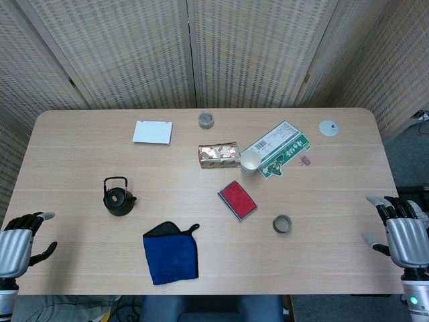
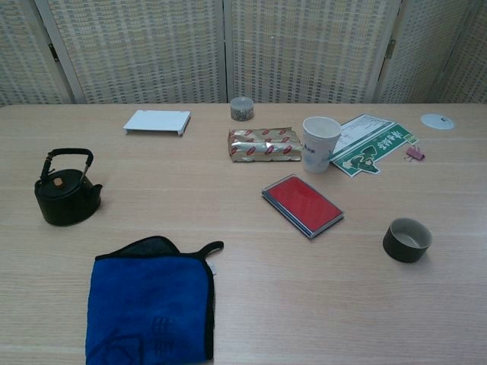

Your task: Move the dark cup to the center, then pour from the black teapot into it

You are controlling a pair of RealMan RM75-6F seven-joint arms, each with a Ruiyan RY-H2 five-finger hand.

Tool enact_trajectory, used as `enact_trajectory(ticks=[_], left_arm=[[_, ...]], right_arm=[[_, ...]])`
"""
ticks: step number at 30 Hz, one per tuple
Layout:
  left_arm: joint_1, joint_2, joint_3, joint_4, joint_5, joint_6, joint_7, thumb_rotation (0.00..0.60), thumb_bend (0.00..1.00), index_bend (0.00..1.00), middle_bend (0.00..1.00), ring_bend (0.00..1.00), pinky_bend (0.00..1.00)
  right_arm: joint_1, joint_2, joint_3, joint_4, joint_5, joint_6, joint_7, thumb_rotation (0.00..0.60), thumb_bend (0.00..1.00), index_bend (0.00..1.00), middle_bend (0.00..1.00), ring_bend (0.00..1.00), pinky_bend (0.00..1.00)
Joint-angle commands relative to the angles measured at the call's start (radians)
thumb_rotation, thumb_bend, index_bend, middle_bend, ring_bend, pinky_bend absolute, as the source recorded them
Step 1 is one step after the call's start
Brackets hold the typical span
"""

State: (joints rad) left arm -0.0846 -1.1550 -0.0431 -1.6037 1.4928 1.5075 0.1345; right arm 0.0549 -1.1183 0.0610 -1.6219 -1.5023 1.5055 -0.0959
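The dark cup [image 1: 282,224] [image 2: 407,239] stands upright on the right part of the table, right of the red pad. On the left part of the table sits the black teapot [image 1: 118,197] [image 2: 66,192], its handle raised. My left hand [image 1: 20,241] hangs at the near left edge, fingers apart, holding nothing, well left of the teapot. At the near right edge my right hand [image 1: 401,231] is likewise open and empty, well right of the cup. The chest view shows neither hand.
A blue cloth [image 1: 171,252] lies near the front, a red pad [image 1: 237,200] at the middle. Behind it are a foil packet [image 1: 219,155], a white paper cup [image 1: 249,162], a green-white carton [image 1: 278,149], a white box [image 1: 153,131], a small tin [image 1: 206,120] and a round lid [image 1: 328,127].
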Motion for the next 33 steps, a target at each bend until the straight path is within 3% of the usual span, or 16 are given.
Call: enact_trajectory(ticks=[1,17,27,33], left_arm=[[-0.001,-0.001,0.000,0.001,0.000,-0.001,0.001,0.600,0.25,0.28,0.30,0.27,0.26],[0.001,0.000,-0.002,-0.006,0.005,0.007,0.006,0.600,0.25,0.28,0.30,0.27,0.26],[0.004,0.001,0.001,-0.007,0.007,0.009,0.006,0.600,0.25,0.29,0.30,0.27,0.26],[0.008,0.002,0.003,-0.010,0.007,0.010,0.010,0.600,0.25,0.29,0.30,0.27,0.26]], right_arm=[[0.000,0.000,0.000,0.000,0.000,0.000,0.001,0.600,0.14,0.22,0.26,0.18,0.18],[0.025,0.009,-0.012,-0.003,-0.054,-0.022,0.015,0.600,0.12,0.22,0.27,0.18,0.18],[0.119,-0.014,-0.021,-0.011,-0.080,-0.165,-0.014,0.600,0.03,0.22,0.27,0.18,0.18],[0.192,-0.058,-0.014,0.015,-0.068,-0.272,-0.029,0.600,0.02,0.31,0.27,0.18,0.18]])
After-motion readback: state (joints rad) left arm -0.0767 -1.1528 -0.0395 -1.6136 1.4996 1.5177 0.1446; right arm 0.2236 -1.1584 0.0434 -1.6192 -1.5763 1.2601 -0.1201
